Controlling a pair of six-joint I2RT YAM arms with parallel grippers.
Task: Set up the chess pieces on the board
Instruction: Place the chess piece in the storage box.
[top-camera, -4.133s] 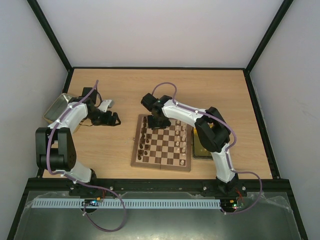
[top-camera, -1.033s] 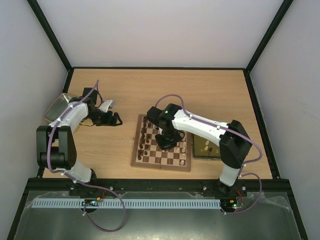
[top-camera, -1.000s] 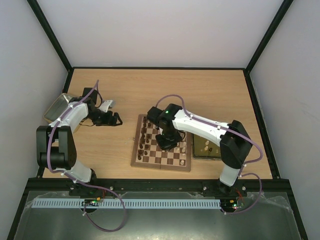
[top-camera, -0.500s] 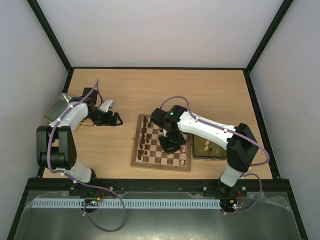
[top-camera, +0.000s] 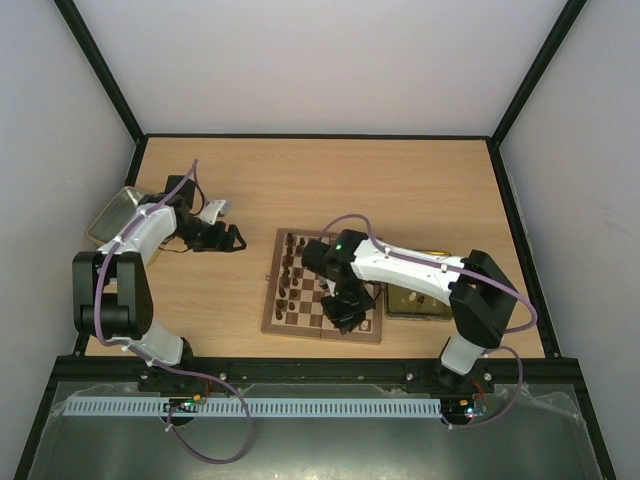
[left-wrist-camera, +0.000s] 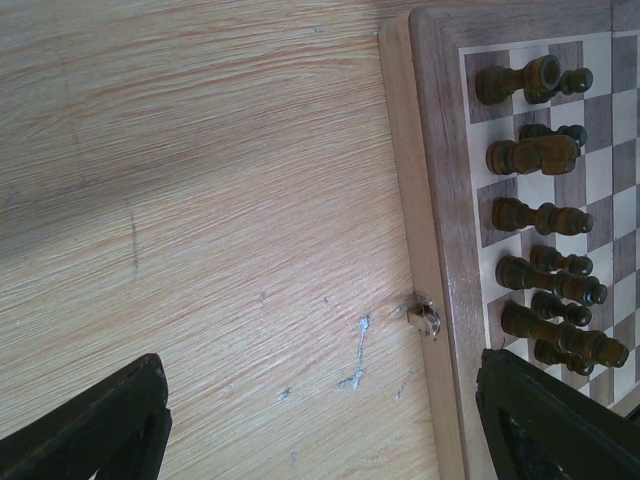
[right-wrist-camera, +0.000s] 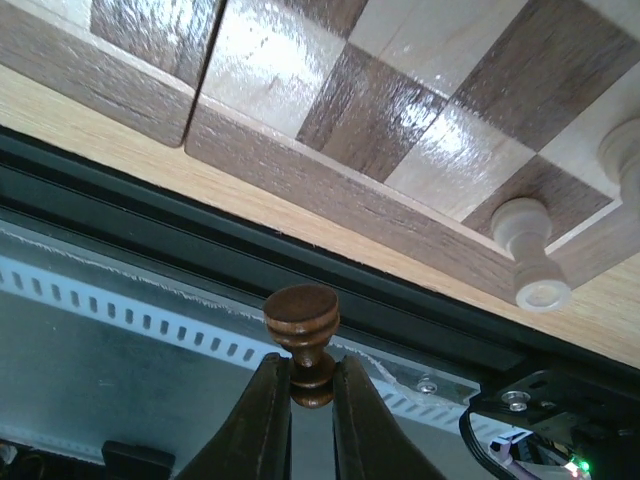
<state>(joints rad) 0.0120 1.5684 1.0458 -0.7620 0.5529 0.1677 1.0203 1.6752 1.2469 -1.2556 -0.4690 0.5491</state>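
Note:
The board (top-camera: 274, 311) lies mid-table, with several dark chess pieces (top-camera: 288, 275) in its left columns and pale ones on its right side. My right gripper (top-camera: 346, 314) hangs over the board's near edge, shut on a dark brown pawn (right-wrist-camera: 303, 340); the wrist view shows the jaws (right-wrist-camera: 304, 388) pinching its neck, base outward. A pale rook (right-wrist-camera: 528, 256) stands by the board's border (right-wrist-camera: 330, 190). My left gripper (top-camera: 232, 240) is open over bare table left of the board, its fingers (left-wrist-camera: 95, 430) wide apart. Dark pieces (left-wrist-camera: 530, 155) line the board edge (left-wrist-camera: 436, 180).
A grey metal tray (top-camera: 112, 215) sits at the table's left edge behind the left arm. A yellowish tray (top-camera: 412, 300) holding a few pieces lies right of the board, under the right arm. The black frame rail (top-camera: 320, 370) runs along the near edge.
The right arm has swung from the board's far side across toward its near edge, carrying the dark pawn. The left arm has stayed still and open.

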